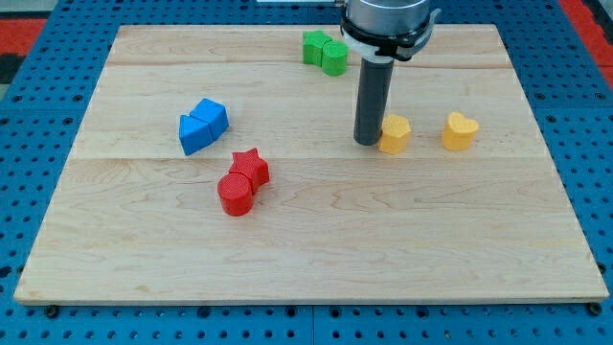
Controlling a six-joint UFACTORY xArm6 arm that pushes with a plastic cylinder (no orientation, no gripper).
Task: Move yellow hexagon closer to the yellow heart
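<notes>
The red cylinder [235, 195] lies nearest the view's bottom, standing on the wooden board [316, 259] left of centre. The red star [251, 168] touches it from just above and to the right, so the 2 red blocks form 1 cluster.

Further toward the view's left and a little higher sit 2 blue blocks pressed together: a blue wedge-like block [194, 133] and a second blue block [213, 115] whose exact shape is hard to make out.

Near the view's top, left of the arm, 2 green blocks touch each other: a green block [314, 46] of unclear shape and a green cylinder [334, 57] just to its right.

The yellow hexagon [394, 134] rests right of centre in the upper half of the board. The yellow heart [460, 131] lies to its right at about the same height, near it but apart, with bare wood between them.

The arm ends in a straight dark rod with nothing to clench or release; it holds nothing. The tip [367, 143] is on the board against the hexagon's left side, apparently touching it, on the side away from the heart.

The board lies on a blue perforated surface [38, 192].
</notes>
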